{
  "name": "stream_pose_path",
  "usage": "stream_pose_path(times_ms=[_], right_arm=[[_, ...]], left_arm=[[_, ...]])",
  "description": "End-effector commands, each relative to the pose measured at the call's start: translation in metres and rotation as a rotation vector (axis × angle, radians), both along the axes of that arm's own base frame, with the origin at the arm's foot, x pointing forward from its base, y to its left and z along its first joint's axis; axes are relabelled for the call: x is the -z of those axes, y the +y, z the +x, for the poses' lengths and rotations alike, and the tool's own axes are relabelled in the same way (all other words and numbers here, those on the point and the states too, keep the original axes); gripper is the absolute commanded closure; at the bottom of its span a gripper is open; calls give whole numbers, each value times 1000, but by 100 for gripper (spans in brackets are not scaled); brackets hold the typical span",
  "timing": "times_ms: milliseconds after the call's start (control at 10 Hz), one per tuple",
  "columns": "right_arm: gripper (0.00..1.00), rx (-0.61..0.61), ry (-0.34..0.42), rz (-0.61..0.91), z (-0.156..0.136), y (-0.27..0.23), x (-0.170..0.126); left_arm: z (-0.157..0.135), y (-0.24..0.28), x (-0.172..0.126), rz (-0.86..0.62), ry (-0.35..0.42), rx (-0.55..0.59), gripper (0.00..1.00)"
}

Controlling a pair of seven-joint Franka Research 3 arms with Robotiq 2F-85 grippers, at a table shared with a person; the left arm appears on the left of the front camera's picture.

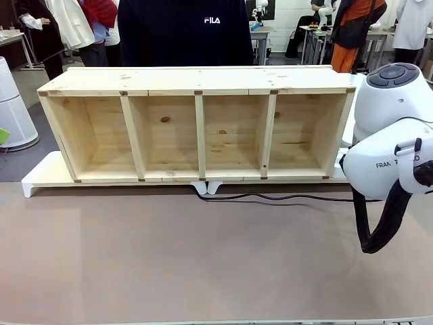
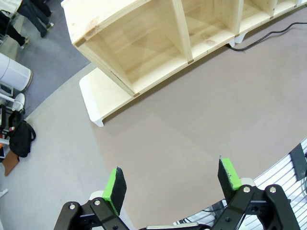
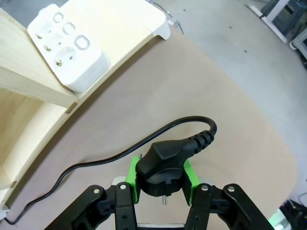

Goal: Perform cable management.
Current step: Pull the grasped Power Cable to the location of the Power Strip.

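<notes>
Clenched on the cable's black round plug (image 3: 160, 165), the right pincer (image 3: 162, 179) has a green pad on each flank of the moulded body. A metal pin shows beneath the plug, pointing back toward the palm. From the ribbed neck the cable (image 1: 270, 198) loops round and runs raised above the brown surface (image 1: 203, 264) in front of the wooden shelf (image 1: 199, 88). It reaches the white feet under the shelf's middle divider and there slips out of sight. A white power strip (image 3: 67, 52) lies on the white riser board (image 1: 40, 177) beneath the shelf, just off the shelf's right end. The left pincer (image 2: 169, 164) hangs released, jaws wide and empty, above bare surface off the shelf's left front corner.

By my judgement the cord is light and limp. It will trail behind whatever leads it, hold no shape of its own, and may catch at the feet below the shelf. The plug is the one rigid part, hard and rather smooth, so its flanks are the right hold, and the present grip looks square. To route the slack, a second hold on the cord midway along the shelf front would suit, pinched gently because it is thin
</notes>
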State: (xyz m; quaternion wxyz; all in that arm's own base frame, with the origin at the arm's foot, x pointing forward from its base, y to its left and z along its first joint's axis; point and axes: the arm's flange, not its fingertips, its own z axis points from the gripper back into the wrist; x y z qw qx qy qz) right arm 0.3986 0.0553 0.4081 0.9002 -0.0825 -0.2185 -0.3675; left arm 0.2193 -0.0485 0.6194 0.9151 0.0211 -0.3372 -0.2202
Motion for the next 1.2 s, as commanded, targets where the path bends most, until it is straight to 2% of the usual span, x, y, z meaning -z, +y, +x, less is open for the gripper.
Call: stream_pose_path(times_ms=[0,200,400,600,700,900,1100], right_arm=[[59,5,7,-11,-1,-2,0],[59,0,0,1,0,0,0],[59,108,-13,-58,-1,-39,-9],[59,199,-57,-71,6,-69,-23],[59,177,-97,-69,12,-75,-32],[59,-81,-151,-14,35,-78,-59],[59,-252,-140,-44,57,-82,-85]], left_arm=[[1,-1,3,-17,-6,-12,0],[1,-1,3,-17,-6,-12,0],[1,-1,3,-17,-6,-12,0],[1,-1,3,-17,-6,-12,0],[1,-1,3,-17,-6,-12,0],[1,-1,3,-17,-6,-12,0],[1,-1,3,-17,-6,-12,0]])
